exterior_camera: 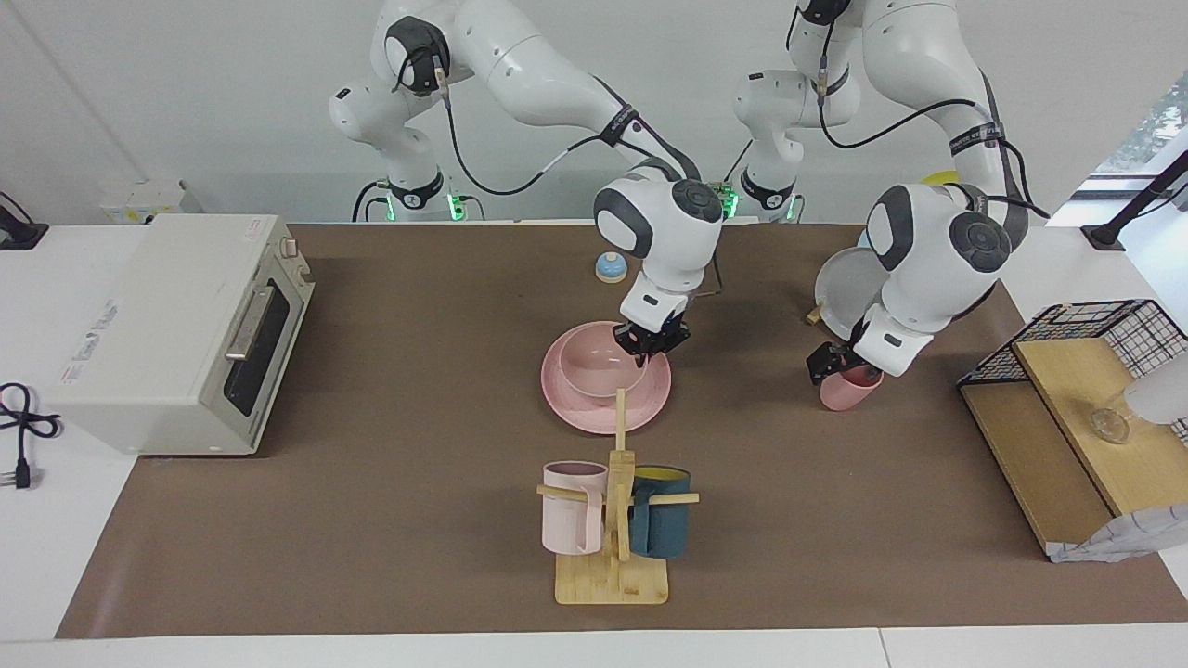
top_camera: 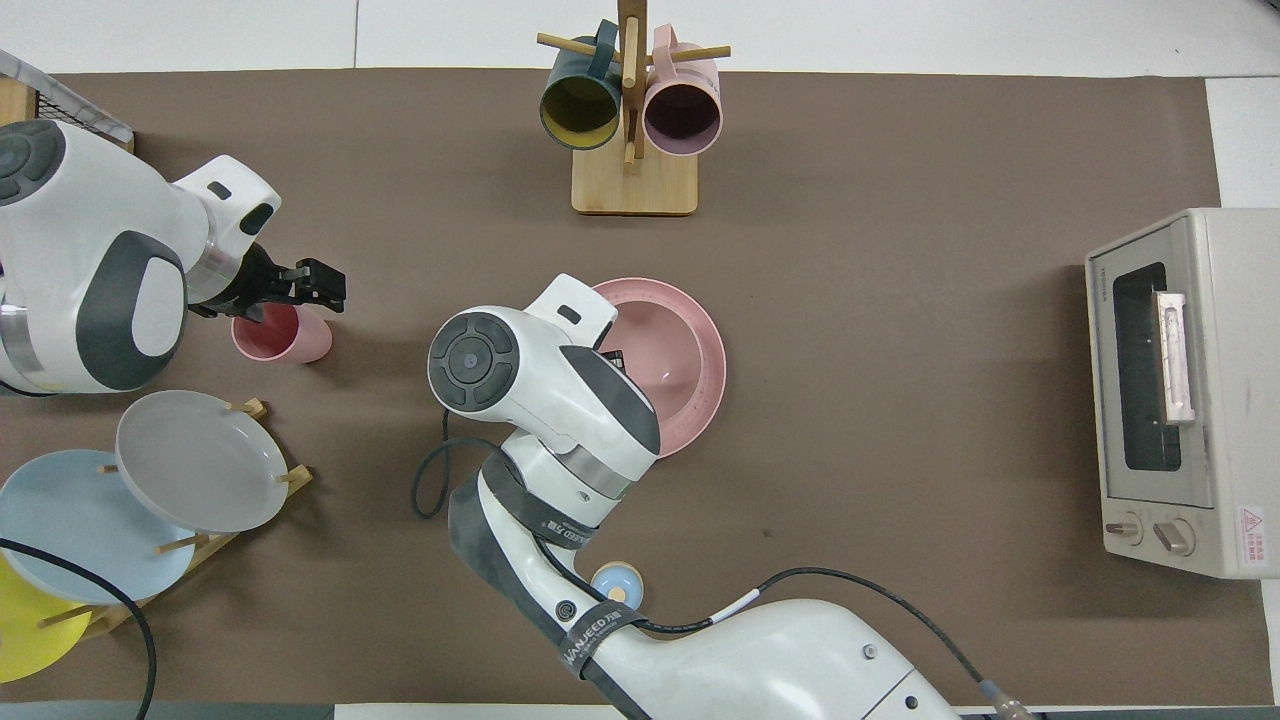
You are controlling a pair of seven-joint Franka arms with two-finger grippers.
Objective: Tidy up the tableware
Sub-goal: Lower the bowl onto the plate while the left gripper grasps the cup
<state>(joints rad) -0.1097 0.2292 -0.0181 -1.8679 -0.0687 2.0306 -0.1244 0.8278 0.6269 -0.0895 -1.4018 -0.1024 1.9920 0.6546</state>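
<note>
my right gripper (exterior_camera: 653, 340) is down at the bowl (exterior_camera: 601, 366), fingers pinching its rim on the robots' side. the bowl sits in the plate (exterior_camera: 605, 404) mid-table. my left gripper (exterior_camera: 832, 360) is at the cup (exterior_camera: 848, 388), toward the left arm's end; whether those fingers are spread or closed i cannot tell. all three look light, rigid and smooth, likely slippery; the rims are the best hold.

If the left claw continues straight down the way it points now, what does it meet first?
Most likely the pink cup. The left claw points down at the cup's rim and seems already at it, so hardly any free way is left. Exact contact is unclear.
</note>
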